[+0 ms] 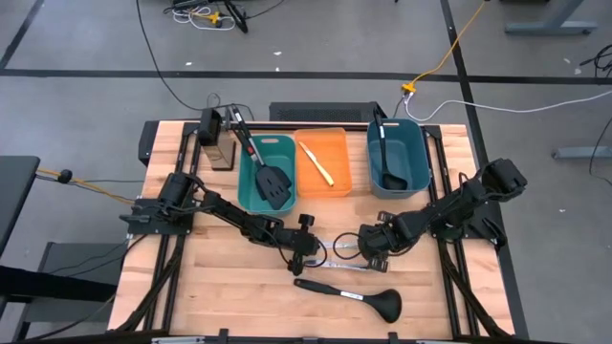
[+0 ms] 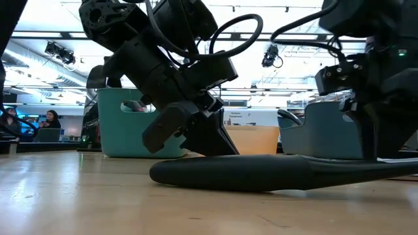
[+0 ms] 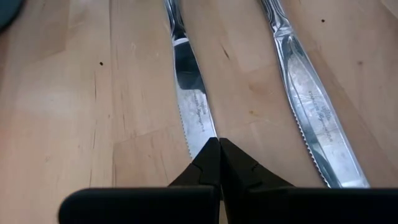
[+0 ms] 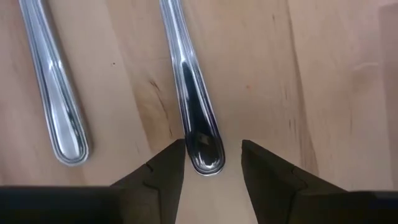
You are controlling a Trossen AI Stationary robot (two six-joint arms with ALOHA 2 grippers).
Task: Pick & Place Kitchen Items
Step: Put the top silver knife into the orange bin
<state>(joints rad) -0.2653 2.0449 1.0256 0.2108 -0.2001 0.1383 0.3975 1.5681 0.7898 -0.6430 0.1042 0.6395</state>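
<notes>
My left end effector (image 3: 219,149) is pressed together, its tip touching the blade point of one knife (image 3: 191,99) flat on the surface (image 3: 74,112). My right end effector (image 4: 213,163) is spread, its fingers (image 4: 168,165) straddling that knife's handle end. A second knife (image 3: 314,106) lies just beside.

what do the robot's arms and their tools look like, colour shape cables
Both arms are black, built of chunky jointed segments. The left arm and right arm each carry looping black cables near the wrist. The left tool and right tool each have two matte black, wedge-shaped fingers tapering to points. No markings show.
</notes>
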